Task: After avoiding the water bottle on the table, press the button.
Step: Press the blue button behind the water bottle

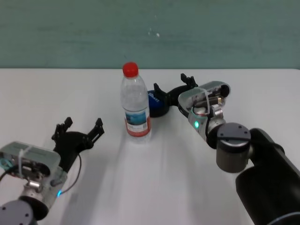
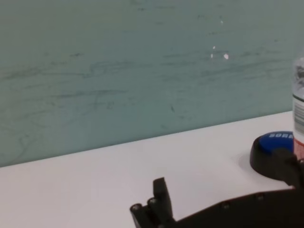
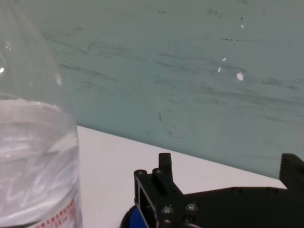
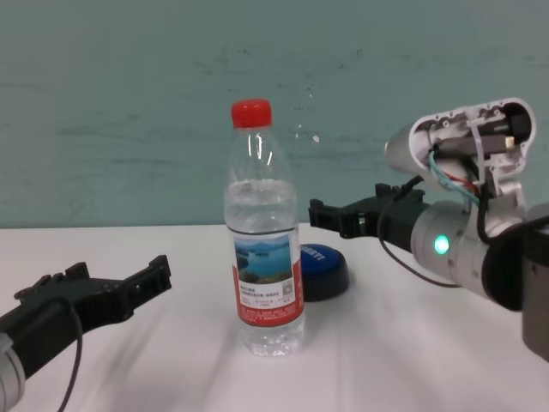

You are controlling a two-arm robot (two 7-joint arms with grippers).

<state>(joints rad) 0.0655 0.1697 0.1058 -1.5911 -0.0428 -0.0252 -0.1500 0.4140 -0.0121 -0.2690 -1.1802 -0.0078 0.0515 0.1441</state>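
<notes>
The water bottle (image 1: 136, 105) stands upright mid-table, clear with a red cap and a lake label; it also shows in the chest view (image 4: 264, 257). The blue-topped button (image 1: 153, 104) on its black base sits just behind the bottle to the right, and shows in the chest view (image 4: 324, 268) too. My right gripper (image 1: 172, 86) is open and empty, hovering a little above the button beside the bottle, touching neither; in the chest view it (image 4: 343, 215) is clearly off the button. In the right wrist view the bottle (image 3: 33, 142) is very close. My left gripper (image 1: 80, 126) is open and empty at the near left.
The white table (image 1: 47, 89) runs back to a teal wall. In the left wrist view the button (image 2: 275, 142) and the bottle's edge (image 2: 298, 104) show far off.
</notes>
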